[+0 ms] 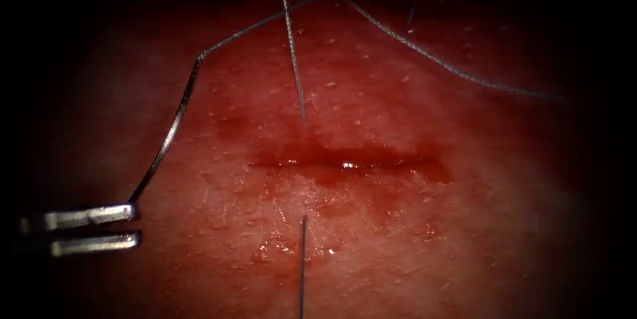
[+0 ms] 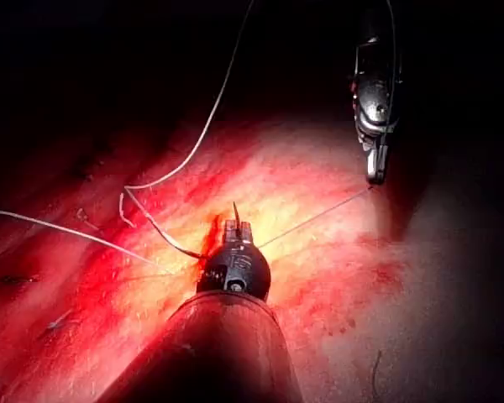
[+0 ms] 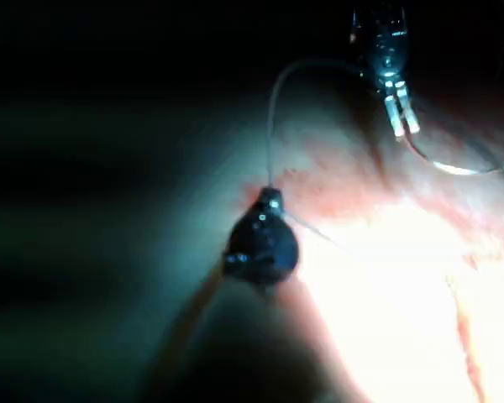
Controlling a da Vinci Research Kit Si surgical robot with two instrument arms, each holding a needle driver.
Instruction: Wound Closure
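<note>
The cut [image 1: 345, 163] runs across the tissue [image 1: 464, 239], wet with red fluid. My left tool [image 1: 136, 227] sits beyond the cut's left end, and its two jaws stand apart. The curved needle [image 1: 174, 127] is out of the tissue; its pointed end sticks out past the jaws and its body arcs up and away. From its tail, thread [image 1: 398, 34] trails off to the right. A second thread [image 1: 292, 47] enters the tissue above the cut and comes out below it [image 1: 302, 266]. My right tool [image 2: 375, 175] is shut on a taut thread [image 2: 315, 217].
A short loose thread end [image 1: 424, 0] lies at the far edge of the tissue. In the left wrist view, slack thread [image 2: 202, 134] loops over the tissue beside my left tool [image 2: 238, 225]. In the right wrist view, my right tool [image 3: 270, 200] sits well away from the left tool [image 3: 401, 126].
</note>
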